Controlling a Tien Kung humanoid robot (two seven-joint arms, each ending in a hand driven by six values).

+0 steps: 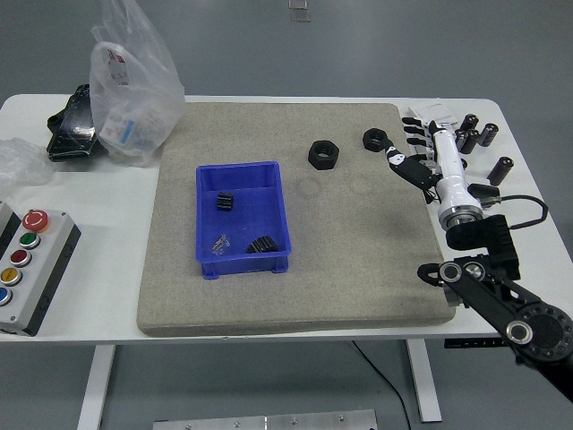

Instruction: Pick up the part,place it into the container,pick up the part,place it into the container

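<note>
Here the right hand (423, 148) hangs over the mat's right edge with its white-and-black fingers (400, 159) spread and holding nothing, the palm turned toward the left and the black arm (501, 300) running back to the lower right corner. Just beside its fingertips, on the grey mat (358, 260), lies a small black nut (375, 139), and a little farther left sits a larger black hex nut (323, 153); both rest on the mat, apart from each other and untouched by the hand. Farther left, near the mat's middle, stands the blue container (242, 218), with a small black gear (226, 202) in its upper part, a larger black gear (261, 244) against its lower right wall, and a small pale metal piece (220, 243) beside that. Behind the hand, on the white table (501, 112), are dark cylinders (488, 134) and a white electrical unit (432, 115). At the table's far left are a clear plastic bag (134, 85), a black object (72, 124) beside it, and a button box (27, 264) with coloured buttons at the left edge.
</note>
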